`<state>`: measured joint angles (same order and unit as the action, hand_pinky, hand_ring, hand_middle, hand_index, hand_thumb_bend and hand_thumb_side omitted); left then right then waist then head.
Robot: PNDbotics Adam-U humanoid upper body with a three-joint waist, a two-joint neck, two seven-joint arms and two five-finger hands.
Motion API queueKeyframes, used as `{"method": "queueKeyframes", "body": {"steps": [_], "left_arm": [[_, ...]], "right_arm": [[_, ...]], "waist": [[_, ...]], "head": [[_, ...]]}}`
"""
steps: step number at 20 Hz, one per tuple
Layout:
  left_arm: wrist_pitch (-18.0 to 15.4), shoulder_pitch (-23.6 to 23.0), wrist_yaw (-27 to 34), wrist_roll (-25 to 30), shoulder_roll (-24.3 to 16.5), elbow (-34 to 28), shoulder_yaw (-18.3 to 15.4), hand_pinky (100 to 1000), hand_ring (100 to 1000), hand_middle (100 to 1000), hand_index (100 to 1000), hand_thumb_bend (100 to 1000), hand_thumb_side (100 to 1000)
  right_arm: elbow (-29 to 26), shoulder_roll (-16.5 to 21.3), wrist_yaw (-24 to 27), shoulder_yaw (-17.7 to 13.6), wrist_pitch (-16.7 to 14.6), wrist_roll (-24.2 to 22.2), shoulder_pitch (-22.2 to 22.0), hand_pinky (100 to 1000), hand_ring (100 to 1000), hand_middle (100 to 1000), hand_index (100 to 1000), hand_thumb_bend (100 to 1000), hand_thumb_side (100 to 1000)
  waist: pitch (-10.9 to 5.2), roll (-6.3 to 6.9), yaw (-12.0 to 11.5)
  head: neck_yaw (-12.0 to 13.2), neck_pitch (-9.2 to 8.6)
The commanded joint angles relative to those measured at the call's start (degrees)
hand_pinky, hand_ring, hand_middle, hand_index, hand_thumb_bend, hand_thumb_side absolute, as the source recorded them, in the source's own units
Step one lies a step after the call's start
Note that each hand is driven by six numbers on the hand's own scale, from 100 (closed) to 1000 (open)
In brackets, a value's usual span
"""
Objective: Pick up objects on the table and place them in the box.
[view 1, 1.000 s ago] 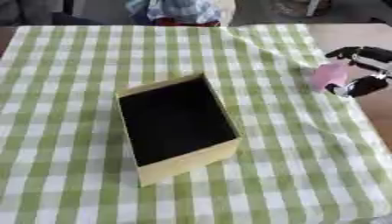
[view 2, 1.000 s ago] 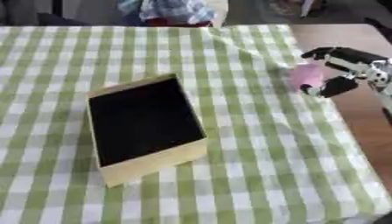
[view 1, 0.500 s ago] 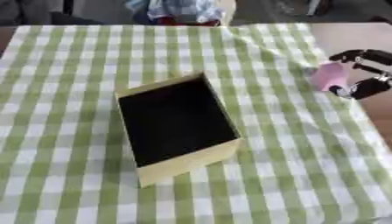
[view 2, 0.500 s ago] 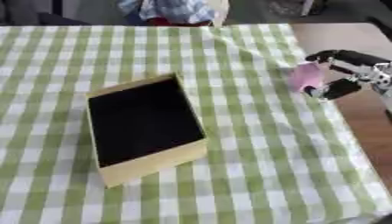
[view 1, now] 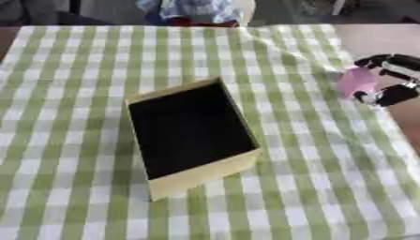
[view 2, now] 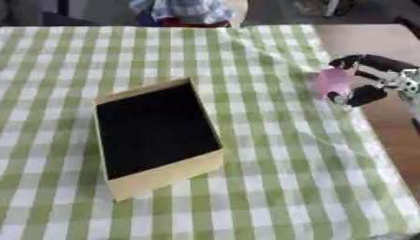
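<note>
A table covered by a green and white checked cloth (view 1: 98, 70) fills the view, and a bare brown strip of the table (view 2: 369, 42) shows at the far right. The right hand (view 2: 371, 79) comes in from the right edge, and its fingers and thumb are spread open around a small pink object (view 2: 332, 80), with one finger over its top and the thumb under its near side. The object is close to the right border of the cloth, but I cannot tell if it touches the cloth. The left hand is not in any view. The box (view 1: 190, 136) stands open in the middle of the table, well apart to the left and a little nearer, with a dark inside and pale yellow walls, and it lies turned at an angle. To do this step well, I think the hand should first close on the object and lift it higher than the right wall of the box, then carry it left until it is over the dark middle. It should open only there, low inside, so the object does not hit the rim or push the light box along the cloth.
</note>
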<state>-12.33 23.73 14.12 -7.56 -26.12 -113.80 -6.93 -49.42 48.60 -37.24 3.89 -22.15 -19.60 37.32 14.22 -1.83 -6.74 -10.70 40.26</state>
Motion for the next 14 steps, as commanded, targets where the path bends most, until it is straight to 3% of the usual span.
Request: {"method": "queueKeyframes", "body": {"steps": [1, 10, 14], "left_arm": [[-0.06, 0.89, -0.01, 0.16, -1.21, -0.79, -0.03, 856, 765, 809, 857, 368, 795], [-0.05, 1.01, -0.02, 0.24, -1.12, -0.79, 0.00, 857, 765, 809, 857, 369, 795], [-0.01, 0.99, -0.04, 0.23, -1.12, -0.79, -0.01, 857, 764, 809, 857, 368, 796]], "right_arm": [[0.04, 1.49, -0.40, -0.73, 0.08, 0.35, 1.18, 813, 927, 914, 986, 250, 412], [1.24, 0.78, -1.22, -0.64, -0.17, 0.18, 1.84, 810, 922, 909, 983, 251, 407], [1.51, 0.70, -1.55, -0.54, -0.30, -0.24, 1.78, 804, 910, 889, 970, 229, 310]], "waist": [[-0.74, 0.03, -0.12], [-0.61, -0.04, -0.62], [-0.61, -0.09, -0.75]], "head": [[-0.08, -0.41], [-0.09, -0.51], [-0.08, -0.54]]}}
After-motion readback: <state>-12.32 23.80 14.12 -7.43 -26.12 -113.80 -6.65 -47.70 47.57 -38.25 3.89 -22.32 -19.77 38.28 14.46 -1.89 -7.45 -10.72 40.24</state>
